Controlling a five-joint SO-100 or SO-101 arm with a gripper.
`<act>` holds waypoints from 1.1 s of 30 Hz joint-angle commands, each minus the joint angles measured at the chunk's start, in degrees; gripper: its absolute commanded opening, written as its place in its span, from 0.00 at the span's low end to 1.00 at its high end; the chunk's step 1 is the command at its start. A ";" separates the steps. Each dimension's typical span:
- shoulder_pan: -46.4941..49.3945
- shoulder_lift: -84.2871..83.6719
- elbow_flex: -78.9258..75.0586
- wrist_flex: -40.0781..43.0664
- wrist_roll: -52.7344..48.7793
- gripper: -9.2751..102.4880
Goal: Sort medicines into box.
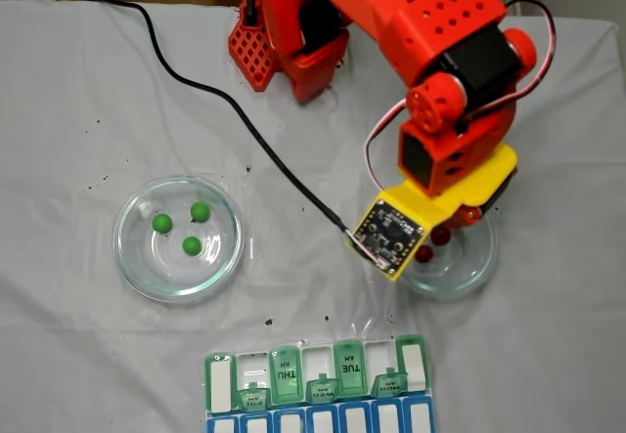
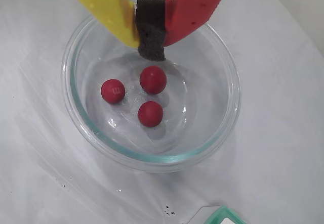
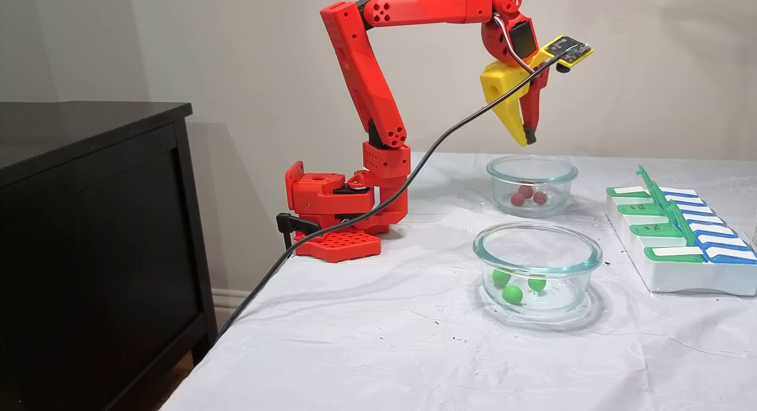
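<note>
gripper (image 2: 151, 46) jaws pressed together, empty | three red balls (image 2: 153, 79) directly below in glass dish (image 2: 227, 128) | risk: descending without spreading knocks balls aside

You have a white cloth (image 3: 366, 340) over the table, creased and dotted with dark specks. Two clear glass dishes stand on it, well apart: the near dish (image 3: 537, 269) in a fixed view and the far dish (image 3: 531, 185) behind it. A black cable (image 1: 235, 110) trails across the cloth and off the table edge. To the left in that fixed view stands a dark cabinet (image 3: 94, 233) against a pale wall (image 3: 236, 56).
</note>
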 commanded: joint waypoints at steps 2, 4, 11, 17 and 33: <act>0.18 -0.09 -0.26 -1.41 1.49 0.12; -0.44 0.00 1.23 -2.72 1.67 0.12; -3.96 1.85 7.21 -5.10 2.55 0.20; -5.19 1.76 10.63 -7.73 5.45 0.24; -1.23 -9.05 2.29 -5.54 11.43 0.33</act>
